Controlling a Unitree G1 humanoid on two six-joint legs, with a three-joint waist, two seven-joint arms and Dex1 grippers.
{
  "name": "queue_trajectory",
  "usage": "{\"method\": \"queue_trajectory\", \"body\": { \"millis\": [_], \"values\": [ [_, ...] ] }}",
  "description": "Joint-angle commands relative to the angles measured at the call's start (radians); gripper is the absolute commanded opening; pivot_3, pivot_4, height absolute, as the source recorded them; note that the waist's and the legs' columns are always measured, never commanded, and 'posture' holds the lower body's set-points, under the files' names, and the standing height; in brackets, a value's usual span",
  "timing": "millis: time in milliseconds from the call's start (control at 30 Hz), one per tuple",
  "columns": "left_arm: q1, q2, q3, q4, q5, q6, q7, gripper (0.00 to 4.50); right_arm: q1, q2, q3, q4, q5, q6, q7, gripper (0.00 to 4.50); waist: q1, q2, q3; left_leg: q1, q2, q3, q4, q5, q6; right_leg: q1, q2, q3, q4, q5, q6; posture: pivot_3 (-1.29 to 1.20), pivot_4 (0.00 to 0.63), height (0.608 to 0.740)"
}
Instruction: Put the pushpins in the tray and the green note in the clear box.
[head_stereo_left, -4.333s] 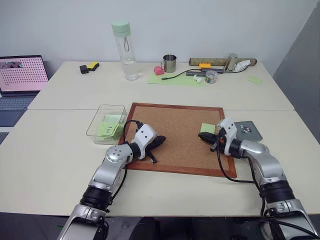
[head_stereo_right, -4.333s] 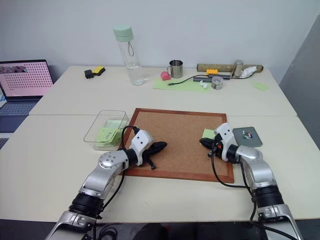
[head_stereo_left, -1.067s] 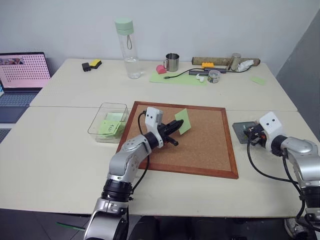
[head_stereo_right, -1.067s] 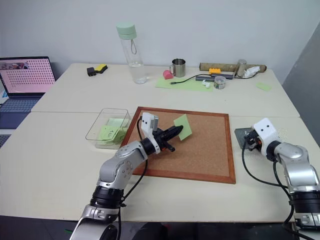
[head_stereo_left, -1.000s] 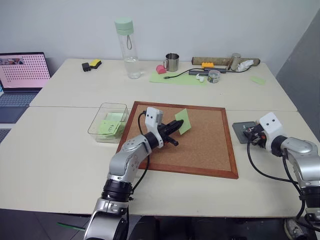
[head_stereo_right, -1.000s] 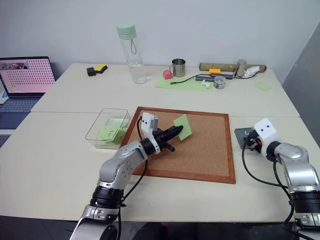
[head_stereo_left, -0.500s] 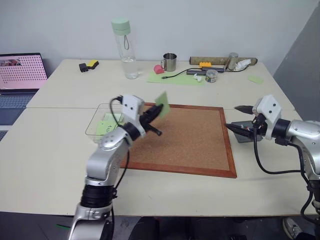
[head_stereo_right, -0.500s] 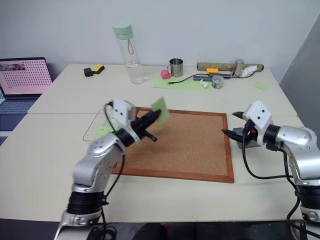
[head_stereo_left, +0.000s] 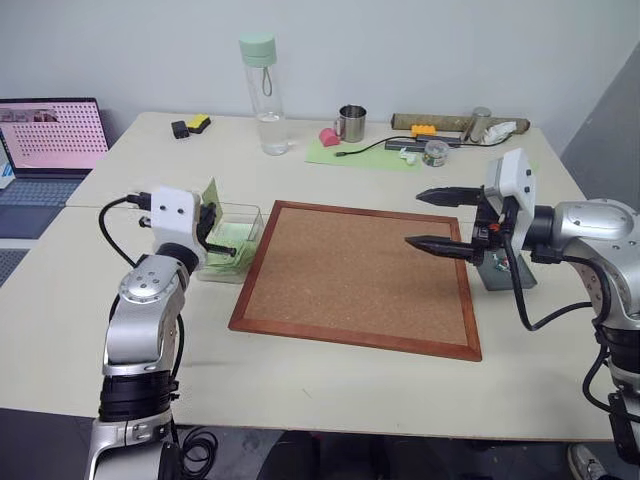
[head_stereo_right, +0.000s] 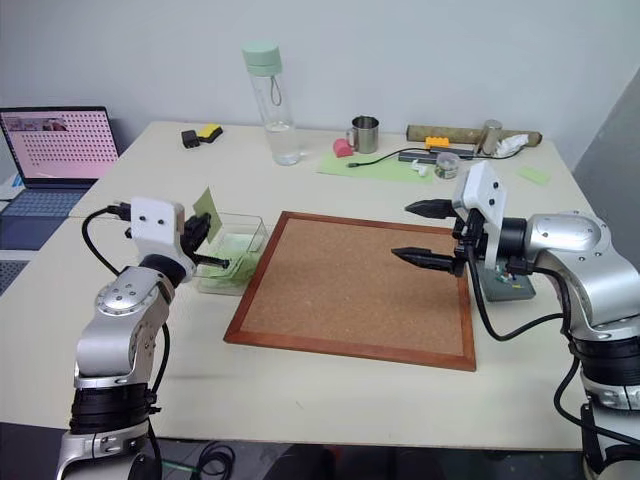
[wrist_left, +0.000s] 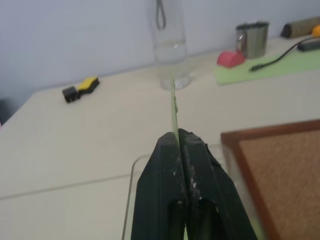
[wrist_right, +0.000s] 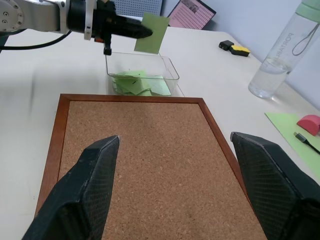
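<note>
tray (head_stereo_left: 510, 275) largely hidden behind right pincer (head_stereo_left: 437, 219), pushpins too small to tell, laptop (head_stereo_left: 50, 140) cut off

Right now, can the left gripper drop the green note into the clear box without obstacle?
Probably yes. The left gripper holds the green note above the clear box, whose top is open; only other notes lie inside.
</note>
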Motion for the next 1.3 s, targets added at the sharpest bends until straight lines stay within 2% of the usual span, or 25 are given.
{"method": "queue_trajectory", "body": {
  "millis": [33, 233, 500, 533, 567, 667, 733, 867, 967, 1133, 1300],
  "values": [
    [-0.004, 0.011, 0.014, -0.001, 0.018, 0.013, 0.024, 0.52, -0.021, -0.011, -0.017, -0.023, 0.007, -0.005, 0.006, 3.84, -0.001, 0.000, 0.000, 0.000, 0.000, 0.000, 0.000, 0.000, 0.000, 0.000, 0.000, 0.000, 0.000, 0.000, 0.000, 0.00, 0.150, 0.740],
    [0.002, 0.008, -0.003, -0.027, -0.010, 0.006, -0.019, 1.64, -0.005, -0.025, -0.028, -0.034, 0.011, -0.002, 0.009, 3.84, -0.001, 0.000, 0.000, 0.000, 0.000, 0.000, 0.000, 0.000, 0.000, 0.000, 0.000, 0.000, 0.000, 0.000, 0.000, 0.00, 0.150, 0.740],
    [0.034, 0.072, 0.007, -0.114, 0.008, 0.004, -0.067, 3.09, 0.012, -0.046, -0.034, -0.021, -0.009, -0.027, 0.010, 3.84, -0.002, 0.000, 0.000, 0.000, 0.000, 0.000, 0.000, 0.000, 0.000, 0.000, 0.000, 0.000, 0.000, 0.000, 0.000, 0.00, 0.150, 0.740],
    [0.038, 0.078, 0.011, -0.132, -0.002, 0.009, -0.076, 3.13, 0.015, -0.050, -0.035, -0.019, -0.011, -0.031, 0.011, 3.84, -0.002, 0.000, 0.000, 0.000, 0.000, 0.000, 0.000, 0.000, 0.000, 0.000, 0.000, 0.000, 0.000, 0.000, 0.000, 0.00, 0.150, 0.740],
    [0.041, 0.086, 0.016, -0.149, -0.012, 0.020, -0.085, 3.40, 0.017, -0.053, -0.036, -0.017, -0.013, -0.034, 0.011, 3.84, -0.002, 0.000, 0.000, 0.000, 0.000, 0.000, 0.000, 0.000, 0.000, 0.000, 0.000, 0.000, 0.000, 0.000, 0.000, 0.00, 0.150, 0.740],
    [0.043, 0.128, 0.064, -0.201, -0.101, 0.085, -0.164, 3.67, 0.029, -0.074, -0.055, -0.012, -0.012, -0.031, 0.015, 3.84, -0.002, 0.000, 0.000, 0.000, 0.000, 0.000, 0.000, 0.000, 0.000, 0.000, 0.000, 0.000, 0.000, 0.000, 0.000, 0.00, 0.150, 0.740],
    [0.063, 0.210, 0.097, -0.215, -0.135, 0.117, -0.249, 3.96, 0.048, -0.104, -0.079, -0.010, -0.006, -0.025, 0.026, 3.84, -0.002, 0.000, 0.001, 0.000, 0.000, 0.000, 0.000, 0.000, 0.000, 0.000, 0.000, 0.000, 0.000, 0.000, 0.000, 0.00, 0.150, 0.740],
    [0.205, 0.466, 0.164, -0.175, -0.125, 0.058, -0.484, 3.96, 0.131, -0.215, -0.132, 0.005, -0.005, -0.016, 0.091, 3.84, -0.006, 0.002, 0.002, 0.000, 0.000, 0.000, -0.002, 0.000, 0.000, -0.001, 0.000, 0.000, -0.001, -0.001, -0.001, 0.00, 0.150, 0.740],
    [0.311, 0.579, 0.248, -0.103, -0.083, -0.027, -0.567, 3.96, 0.220, -0.291, -0.184, 0.051, -0.041, -0.059, 0.123, 3.84, -0.006, 0.002, 0.003, 0.000, 0.000, 0.000, -0.003, 0.000, 0.001, -0.001, -0.001, 0.000, -0.002, -0.001, -0.002, 0.00, 0.150, 0.740],
    [0.376, 0.629, 0.362, 0.052, -0.134, -0.123, -0.705, 3.96, 0.384, -0.369, -0.300, 0.135, -0.089, -0.122, 0.155, 3.84, -0.001, 0.004, 0.003, 0.000, 0.001, 0.000, -0.003, -0.001, 0.001, 0.000, -0.001, -0.001, -0.002, -0.001, -0.002, 0.00, 0.150, 0.740],
    [0.394, 0.637, 0.377, 0.133, -0.160, -0.162, -0.786, 3.96, 0.496, -0.383, -0.383, 0.158, -0.102, -0.147, 0.162, 3.84, -0.002, 0.005, 0.004, 0.000, 0.001, 0.001, -0.003, -0.001, 0.002, 0.000, -0.002, -0.001, -0.002, -0.001, -0.002, 0.00, 0.150, 0.740]
  ]
}}
